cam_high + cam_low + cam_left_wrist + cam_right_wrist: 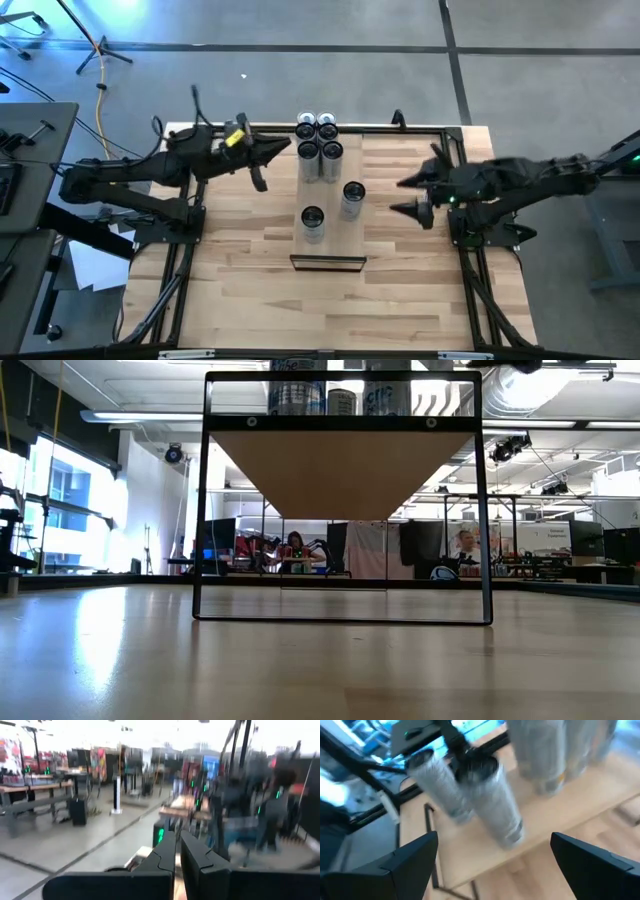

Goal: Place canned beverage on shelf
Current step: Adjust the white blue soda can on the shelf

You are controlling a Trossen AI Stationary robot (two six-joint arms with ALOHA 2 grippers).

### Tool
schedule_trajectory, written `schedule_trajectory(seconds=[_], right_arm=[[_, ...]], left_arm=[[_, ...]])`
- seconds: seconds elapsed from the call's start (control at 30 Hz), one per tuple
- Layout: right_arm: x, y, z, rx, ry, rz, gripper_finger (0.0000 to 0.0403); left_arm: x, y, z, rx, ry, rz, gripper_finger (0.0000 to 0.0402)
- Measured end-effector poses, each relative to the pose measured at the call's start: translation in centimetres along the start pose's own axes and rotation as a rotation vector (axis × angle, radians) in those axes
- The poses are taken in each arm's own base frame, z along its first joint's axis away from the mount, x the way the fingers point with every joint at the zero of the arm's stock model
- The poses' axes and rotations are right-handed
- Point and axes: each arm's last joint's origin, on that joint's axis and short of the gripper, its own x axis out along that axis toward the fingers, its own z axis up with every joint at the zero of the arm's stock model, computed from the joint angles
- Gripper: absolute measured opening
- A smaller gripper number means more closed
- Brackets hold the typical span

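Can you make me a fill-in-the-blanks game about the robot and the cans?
1. The number of cans standing on the shelf is ____.
2. The right gripper has its fingers ____.
3. The left gripper has its fingers ____.
4. The can nearest the right gripper is the one on the shelf's ____ edge.

Missing words: eight; open; shut; right
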Motion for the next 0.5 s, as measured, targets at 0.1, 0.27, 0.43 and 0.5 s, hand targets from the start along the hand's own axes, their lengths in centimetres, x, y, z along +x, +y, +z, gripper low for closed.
schedule_trajectory(seconds=[0.1, 0.27, 0.43, 0.5], right_arm=[[1.6, -0.5, -2.7, 0.029, 0.048, 0.119, 0.0374], [4.6, -0.4, -4.9, -0.008, 0.024, 0.278, 0.0353], [6.0, -0.5, -5.7, -0.092, -0.034, 0.261, 0.0239], [6.0, -0.6, -5.7, -0.136, -0.057, 0.226, 0.0174]], left_arm=[[-0.8, 0.2, 0.4, -0.042, -0.061, 0.003, 0.0000], [-1.5, 0.4, 1.1, -0.053, -0.095, 0.011, 0.0000], [-1.7, 0.5, 1.2, -0.061, -0.100, 0.027, 0.0000], [-1.7, 0.5, 1.1, -0.071, -0.096, 0.027, 0.0000]])
